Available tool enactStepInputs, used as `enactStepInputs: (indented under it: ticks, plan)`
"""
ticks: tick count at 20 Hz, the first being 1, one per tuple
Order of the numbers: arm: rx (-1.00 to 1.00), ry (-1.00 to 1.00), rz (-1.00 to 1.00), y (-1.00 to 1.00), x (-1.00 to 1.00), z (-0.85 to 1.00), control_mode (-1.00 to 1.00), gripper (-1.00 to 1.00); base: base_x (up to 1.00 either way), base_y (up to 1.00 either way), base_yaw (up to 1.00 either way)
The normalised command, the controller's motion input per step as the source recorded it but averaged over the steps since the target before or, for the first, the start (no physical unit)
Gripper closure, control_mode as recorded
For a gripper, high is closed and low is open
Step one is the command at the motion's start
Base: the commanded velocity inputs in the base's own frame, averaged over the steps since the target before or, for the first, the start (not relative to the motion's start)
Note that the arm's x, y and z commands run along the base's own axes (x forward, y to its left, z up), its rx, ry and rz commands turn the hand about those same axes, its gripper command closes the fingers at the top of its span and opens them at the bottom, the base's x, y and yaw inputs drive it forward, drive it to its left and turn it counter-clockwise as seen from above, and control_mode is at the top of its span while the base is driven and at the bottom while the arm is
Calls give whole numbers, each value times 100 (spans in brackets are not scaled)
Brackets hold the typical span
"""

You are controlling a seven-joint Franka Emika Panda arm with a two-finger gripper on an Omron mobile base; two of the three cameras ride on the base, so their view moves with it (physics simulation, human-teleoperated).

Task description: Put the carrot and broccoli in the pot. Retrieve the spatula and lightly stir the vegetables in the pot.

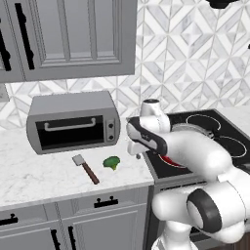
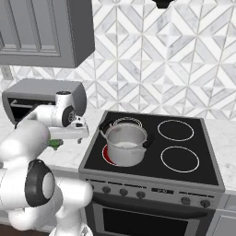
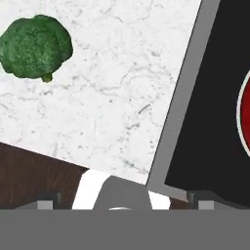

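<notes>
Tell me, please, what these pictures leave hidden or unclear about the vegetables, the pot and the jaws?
- Carrot: not made out anywhere; the pot's inside is too small in the right base view to tell.
- Pot: the arm covers it in the left base view.
- Broccoli: mostly behind the arm in the right base view.
- Jaws: barely rise above the hand view's bottom edge.

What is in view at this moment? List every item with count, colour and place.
Green broccoli floret: one, on the white marble counter, left of the stove.
Grey-bladed spatula with brown wooden handle: one, on the counter, left of the broccoli.
Shiny steel stockpot: one, silver, on the stove's front-left burner, which glows red.
Grey toaster oven: one, at the back of the counter.
Black glass-top stove: one, right of the counter.
Grey cabinets: above and below the counter.
Gripper: one, white with dark tips, open, above the counter edge by the stove.
</notes>
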Motion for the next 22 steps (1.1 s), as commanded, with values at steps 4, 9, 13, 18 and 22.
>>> enactStepInputs:
  ticks: [4,9,13,18,22]
  plan:
    - [0,11,-28,100,57,0,-100,-100,0,0,0]
    - [0,-3,-35,95,38,-23,-100,-100,0,0,0]
    - [2,-1,-28,41,13,-56,-100,-100,0,0,0]
    - [6,0,-29,-6,15,-40,-100,-100,0,0,0]
    - [5,0,-29,-12,1,-18,-100,-100,0,0,0]
